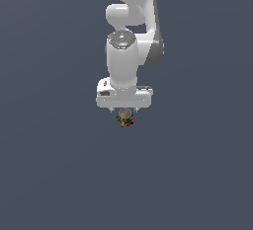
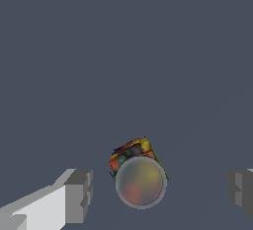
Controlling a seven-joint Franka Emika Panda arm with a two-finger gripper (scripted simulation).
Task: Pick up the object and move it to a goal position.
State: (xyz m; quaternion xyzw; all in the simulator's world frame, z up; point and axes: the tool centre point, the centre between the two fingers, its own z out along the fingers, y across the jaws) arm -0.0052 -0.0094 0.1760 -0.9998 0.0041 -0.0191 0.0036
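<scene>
Object [image 1: 125,118]: tiny dark lump with red, yellow and green patches and a pale grey rounded top
Object place: on the plain grey table [image 1: 49,174], right under the claw's white body in the exterior view, peeping out just below it
Object in wrist view: [image 2: 139,173] lies between the two fingers, touching neither; round pale top faces the camera, coloured side behind it
Claw [image 1: 125,111]: spread wide, holding nothing; in the wrist view [image 2: 160,192] one grey finger pad [image 2: 79,194] stands to one side of the object and the other pad [image 2: 242,190] well off to the other side
Claw gap: the object sits nearer the first pad than the second
Arm [image 1: 131,31]: white, reaching down from the exterior view's top, wrist pointing straight down
Height: whether the fingertips touch the table cannot be told
</scene>
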